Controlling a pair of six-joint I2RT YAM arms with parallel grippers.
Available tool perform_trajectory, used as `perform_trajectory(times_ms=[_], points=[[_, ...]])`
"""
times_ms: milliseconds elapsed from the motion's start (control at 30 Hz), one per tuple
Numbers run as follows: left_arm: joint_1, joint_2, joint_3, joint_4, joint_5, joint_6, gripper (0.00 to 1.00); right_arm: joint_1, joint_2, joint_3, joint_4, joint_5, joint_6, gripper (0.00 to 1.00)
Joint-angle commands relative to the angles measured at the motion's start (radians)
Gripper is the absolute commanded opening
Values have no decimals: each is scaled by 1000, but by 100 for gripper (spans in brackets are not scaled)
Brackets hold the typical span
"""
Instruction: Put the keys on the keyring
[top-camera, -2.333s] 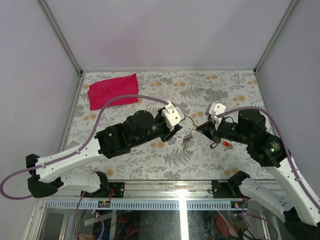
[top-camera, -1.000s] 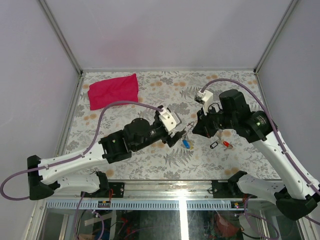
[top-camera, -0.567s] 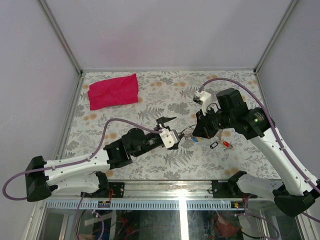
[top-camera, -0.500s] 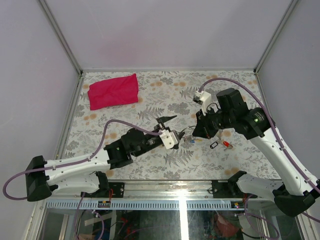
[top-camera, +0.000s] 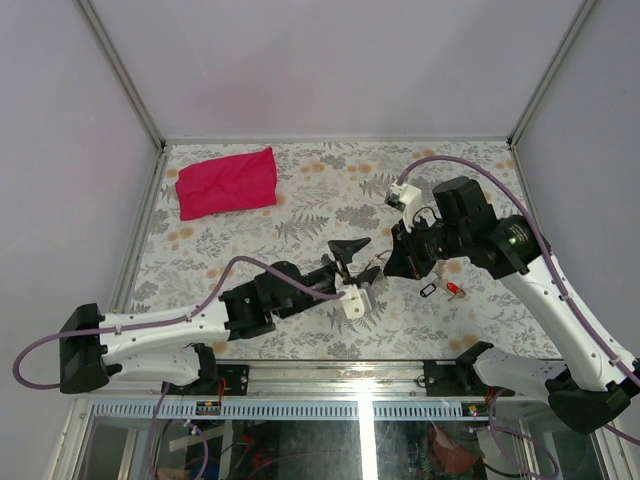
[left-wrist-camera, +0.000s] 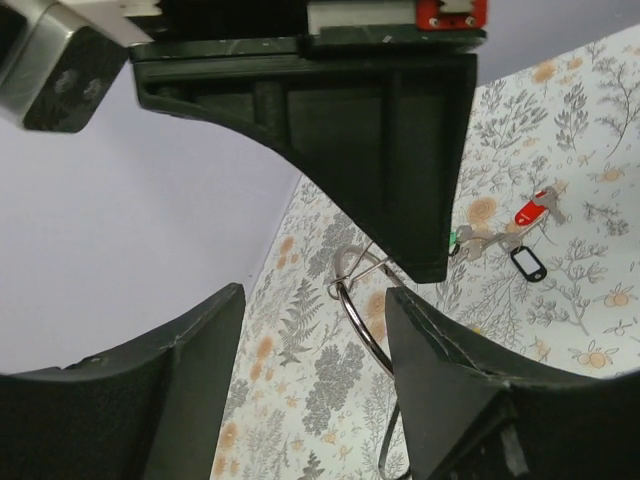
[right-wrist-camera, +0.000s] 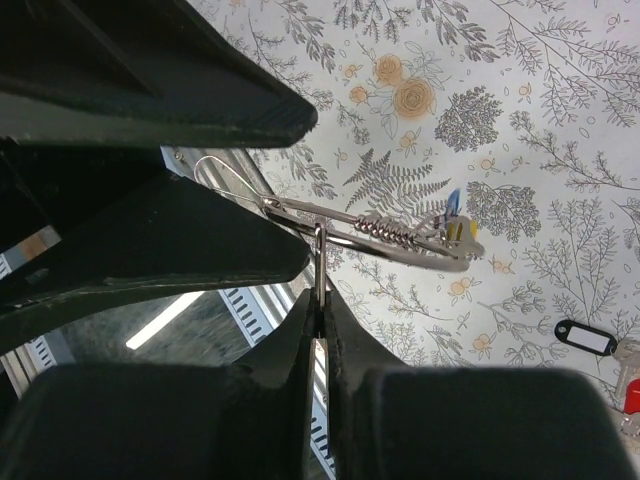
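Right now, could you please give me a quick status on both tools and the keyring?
Right tool shut on keyring, lifted. Left tool open, straddling it. Red key, black tag loose on table.

Left arm (top-camera: 150, 335), right arm (top-camera: 565, 320): white links, black joints, lilac cables (top-camera: 470, 165). Black wedge pincer fingers (left-wrist-camera: 150, 400). Red part (left-wrist-camera: 450, 13), perhaps connector.

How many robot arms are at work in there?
2. The left arm stretches in from the lower left; the right arm bends in from the right. Both meet at the keyring mid-table. None seems hidden.
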Motion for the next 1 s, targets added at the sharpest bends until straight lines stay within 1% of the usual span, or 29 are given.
perform_trajectory(times_ms=[0, 167, 600, 867, 967], points=[[-20, 13, 39, 14, -32, 98, 58, 2, 5, 32, 0, -46, 11, 0], [-32, 38, 57, -18, -46, 173, 52, 2, 2, 27, 1, -56, 10, 0], [-76, 79, 68, -33, -87, 371, 41, 1, 10, 11, -3, -59, 9, 0], [-113, 97, 66, -27, -119, 437, 33, 1, 15, 7, 0, -65, 7, 0], [-123, 103, 66, -28, -121, 448, 29, 2, 16, 4, 0, -68, 5, 0]])
